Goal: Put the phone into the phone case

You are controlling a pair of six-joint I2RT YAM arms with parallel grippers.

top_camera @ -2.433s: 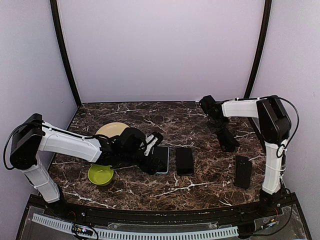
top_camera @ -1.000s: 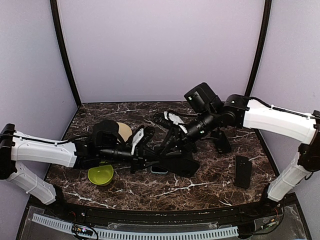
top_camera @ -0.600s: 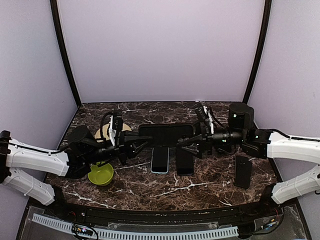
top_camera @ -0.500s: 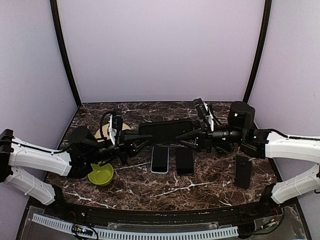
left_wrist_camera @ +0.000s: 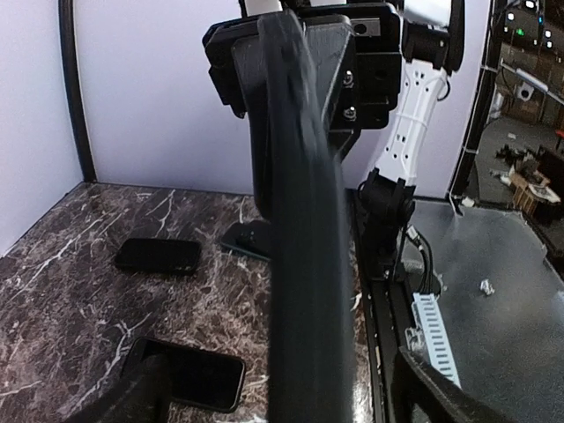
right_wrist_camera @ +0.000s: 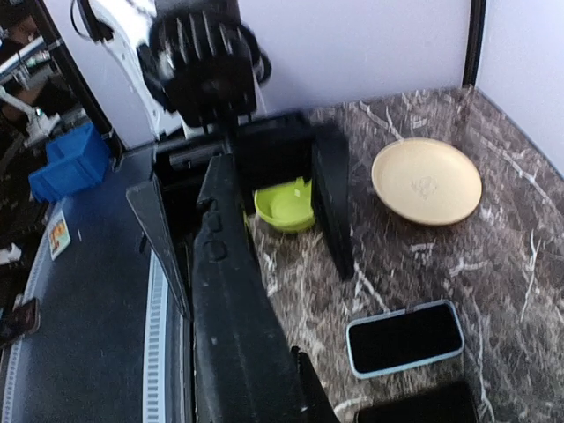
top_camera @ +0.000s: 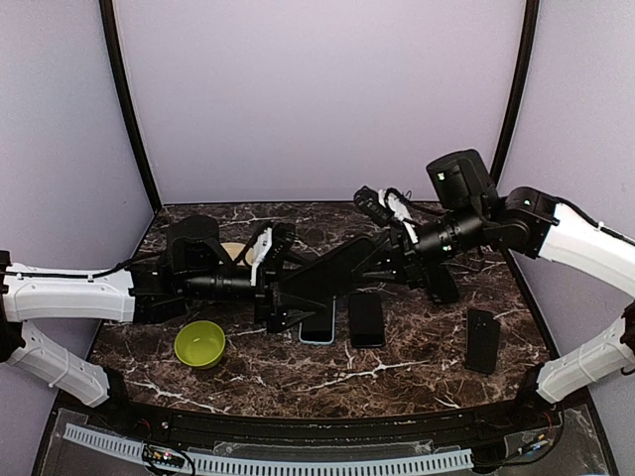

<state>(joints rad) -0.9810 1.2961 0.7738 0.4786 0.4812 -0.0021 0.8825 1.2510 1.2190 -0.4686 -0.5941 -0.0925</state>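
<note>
A long black phone case (top_camera: 332, 276) hangs in the air between both arms, tilted with its left end lower. My right gripper (top_camera: 392, 256) is shut on its upper right end, which the left wrist view shows at the top (left_wrist_camera: 300, 62). My left gripper (top_camera: 276, 283) is open, its fingers (left_wrist_camera: 132, 397) wide apart on both sides of the case's lower end (left_wrist_camera: 304, 247) with gaps showing. A bare black phone (top_camera: 366, 319) lies flat on the marble table (top_camera: 397, 372) below. Beside it lies a phone in a light blue case (top_camera: 317, 323), also in the right wrist view (right_wrist_camera: 405, 337).
A green bowl (top_camera: 199, 343) sits at front left and a beige plate (right_wrist_camera: 426, 181) behind it, mostly hidden by the left arm from above. Two more black flat items lie at right, one near the front (top_camera: 482, 339) and one farther back (top_camera: 446, 283).
The black case was held level between both grippers; now its right end is higher and its left end has dropped toward the blue-cased phone. The left jaws stand wider apart.
</note>
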